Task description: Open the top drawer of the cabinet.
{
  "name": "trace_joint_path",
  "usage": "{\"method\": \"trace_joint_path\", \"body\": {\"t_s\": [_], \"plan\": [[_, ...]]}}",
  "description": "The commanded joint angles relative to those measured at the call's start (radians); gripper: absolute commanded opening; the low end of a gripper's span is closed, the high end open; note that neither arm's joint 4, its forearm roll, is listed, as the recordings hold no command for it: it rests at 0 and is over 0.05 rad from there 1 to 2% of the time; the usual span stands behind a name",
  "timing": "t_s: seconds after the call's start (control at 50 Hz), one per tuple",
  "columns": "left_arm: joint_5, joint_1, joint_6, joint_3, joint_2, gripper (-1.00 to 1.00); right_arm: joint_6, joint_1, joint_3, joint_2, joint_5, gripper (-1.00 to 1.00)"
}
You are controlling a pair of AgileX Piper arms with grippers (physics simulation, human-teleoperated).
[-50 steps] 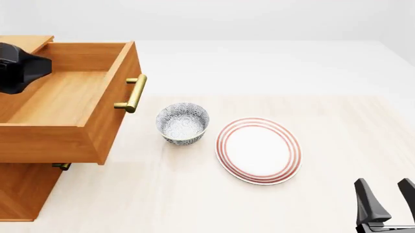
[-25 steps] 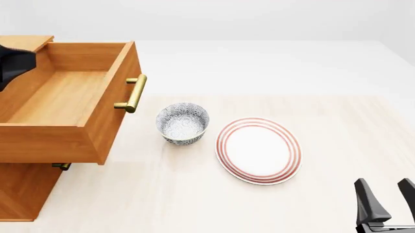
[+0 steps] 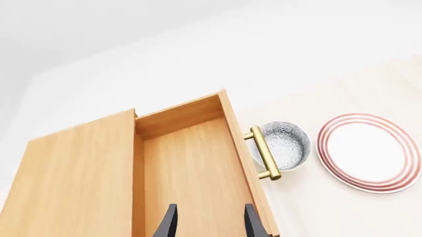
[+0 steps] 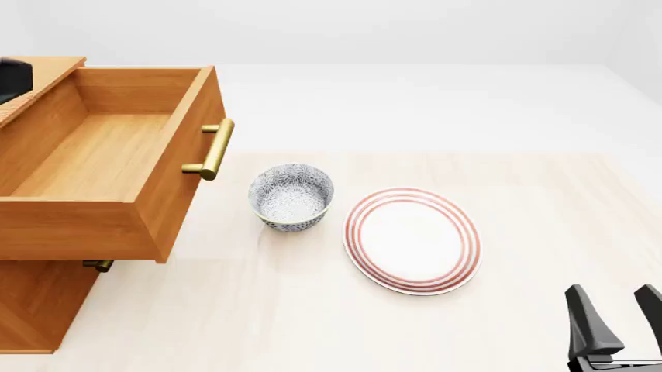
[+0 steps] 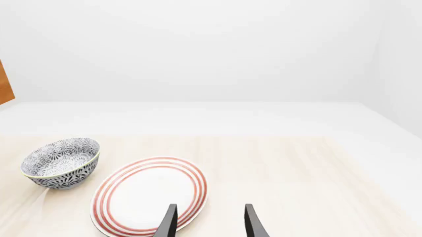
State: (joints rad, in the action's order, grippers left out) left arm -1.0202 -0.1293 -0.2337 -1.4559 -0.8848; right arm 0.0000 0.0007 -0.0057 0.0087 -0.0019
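The cabinet (image 4: 31, 306) stands at the table's left edge. Its top drawer (image 4: 104, 155) is pulled far out, showing a bare wood inside, and the brass bar handle (image 4: 212, 147) faces right. In the left wrist view my left gripper (image 3: 211, 224) hovers open above the drawer's inside (image 3: 185, 177), apart from the handle (image 3: 264, 154), with nothing between its fingers. Only a black bit of the left arm (image 4: 11, 77) shows at the front view's left edge. My right gripper (image 4: 615, 322) stands open and empty at the front right corner, far from the cabinet.
A blue-patterned bowl (image 4: 291, 195) sits just right of the drawer's handle. A white plate with red rings (image 4: 413, 240) lies right of the bowl. A lower drawer's brass handle (image 4: 98, 265) peeks out beneath the top drawer. The cabinet's flat top (image 3: 79, 173) lies beside the drawer.
The left arm has drawn back to the left, almost out of the front view. The drawer, bowl, plate and right gripper have not moved.
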Motion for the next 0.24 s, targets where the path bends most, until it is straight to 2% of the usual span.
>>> {"method": "trace_joint_path", "body": {"t_s": [0.02,0.24], "plan": [[0.0,0.006,-0.021,-0.02,0.028,1.0,0.0,0.0,0.001,-0.001,0.0,1.0],[0.011,0.008,-0.037,-0.019,0.054,1.0,0.0,0.0,0.001,-0.001,0.0,1.0]]}}
